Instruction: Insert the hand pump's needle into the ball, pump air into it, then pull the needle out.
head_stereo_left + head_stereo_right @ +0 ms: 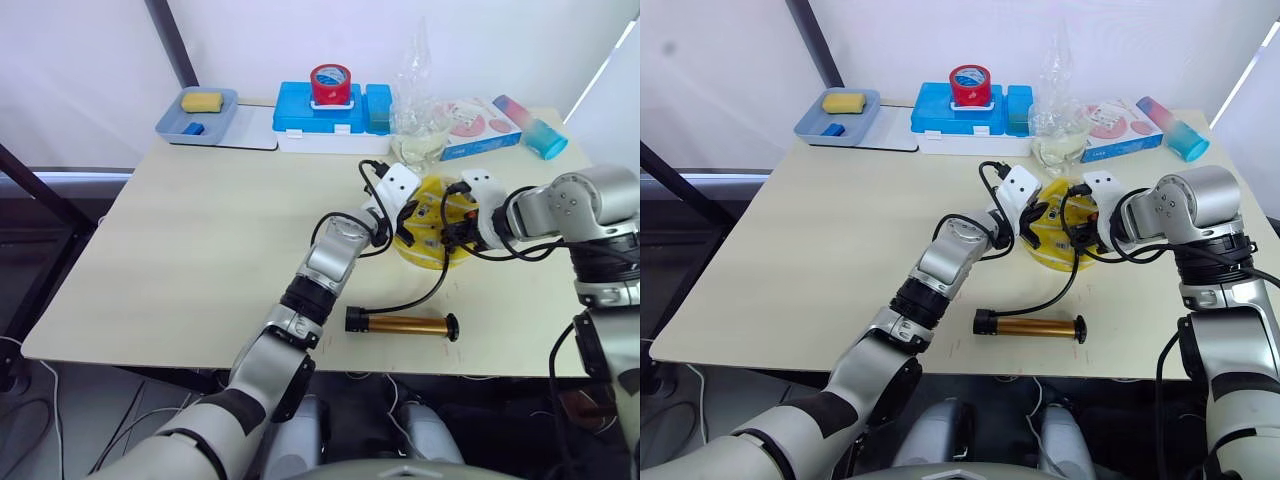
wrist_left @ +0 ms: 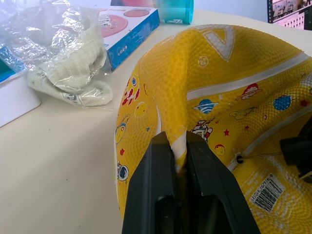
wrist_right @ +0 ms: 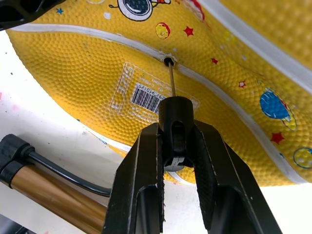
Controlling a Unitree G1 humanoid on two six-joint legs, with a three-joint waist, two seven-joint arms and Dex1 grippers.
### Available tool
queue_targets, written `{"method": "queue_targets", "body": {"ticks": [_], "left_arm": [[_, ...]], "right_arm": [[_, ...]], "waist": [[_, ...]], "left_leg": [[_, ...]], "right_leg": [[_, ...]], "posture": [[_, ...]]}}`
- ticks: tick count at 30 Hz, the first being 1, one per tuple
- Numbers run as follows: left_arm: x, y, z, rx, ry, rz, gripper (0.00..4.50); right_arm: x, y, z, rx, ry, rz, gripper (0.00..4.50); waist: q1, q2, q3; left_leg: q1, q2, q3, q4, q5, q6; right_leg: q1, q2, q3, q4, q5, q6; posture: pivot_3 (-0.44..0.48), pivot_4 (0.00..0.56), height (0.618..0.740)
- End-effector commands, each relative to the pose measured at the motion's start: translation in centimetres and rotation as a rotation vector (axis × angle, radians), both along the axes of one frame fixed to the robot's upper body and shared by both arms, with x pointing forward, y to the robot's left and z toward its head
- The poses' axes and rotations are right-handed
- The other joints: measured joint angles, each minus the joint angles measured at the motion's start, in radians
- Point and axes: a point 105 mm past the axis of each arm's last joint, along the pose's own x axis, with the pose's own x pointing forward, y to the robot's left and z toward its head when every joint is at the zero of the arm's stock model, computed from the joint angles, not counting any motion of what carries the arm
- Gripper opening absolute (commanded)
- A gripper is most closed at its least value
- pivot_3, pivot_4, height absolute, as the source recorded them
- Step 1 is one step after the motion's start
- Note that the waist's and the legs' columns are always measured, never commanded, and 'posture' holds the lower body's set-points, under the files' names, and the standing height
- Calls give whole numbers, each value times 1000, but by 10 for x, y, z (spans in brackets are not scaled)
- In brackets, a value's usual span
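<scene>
The yellow ball (image 1: 428, 242) lies dented on the table's right half, its printed dots and barcode label (image 3: 148, 95) facing my right wrist camera. My left gripper (image 2: 178, 141) is shut on a raised fold of the ball's skin. My right gripper (image 3: 177, 128) is shut on the black needle holder at the hose end. The thin needle (image 3: 171, 78) points into the valve hole (image 3: 168, 61), and its tip sits at the opening. The hand pump (image 1: 402, 324), a bronze cylinder, lies flat near the front edge. Its black hose (image 1: 425, 295) curves up to the ball.
Along the far edge stand a blue tray (image 1: 215, 125) with a yellow sponge, a blue box (image 1: 300, 112) with a red tape roll (image 1: 331, 84) on top, a crumpled plastic bag (image 1: 418, 130), a printed carton (image 1: 480, 125) and a teal-pink bottle (image 1: 535, 128).
</scene>
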Motion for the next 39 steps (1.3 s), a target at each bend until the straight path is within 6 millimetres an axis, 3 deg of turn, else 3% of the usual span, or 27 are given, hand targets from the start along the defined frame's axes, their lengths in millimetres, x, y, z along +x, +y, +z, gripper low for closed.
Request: {"method": "queue_targets", "body": {"ticks": [1,6,22,39], "left_arm": [[-6,-10,11,-18,-39,-41,33],[-9,-13,9,-18,-35,-56,33],[-19,-17,-6,-2,3,-132,33],[-20,-19,-12,-26,45,-148,33]], "right_arm": [[2,1,8,9,-21,1,308],[7,-1,9,26,-19,-31,308],[15,20,18,124,-7,-25,308],[18,30,0,132,73,-56,308]], "waist": [[0,0,0],[-1,0,0],[-14,0,0],[-23,1,0]], "left_leg": [[0,0,0,0,0,0],[0,0,0,0,0,0],[2,0,-1,0,1,-2],[3,0,-1,2,2,-3]], "right_leg": [[0,0,0,0,0,0],[0,0,0,0,0,0],[-1,0,0,6,0,0],[0,0,0,9,0,0]], "posture": [[0,150,729],[0,150,729],[0,150,729],[0,150,729]]}}
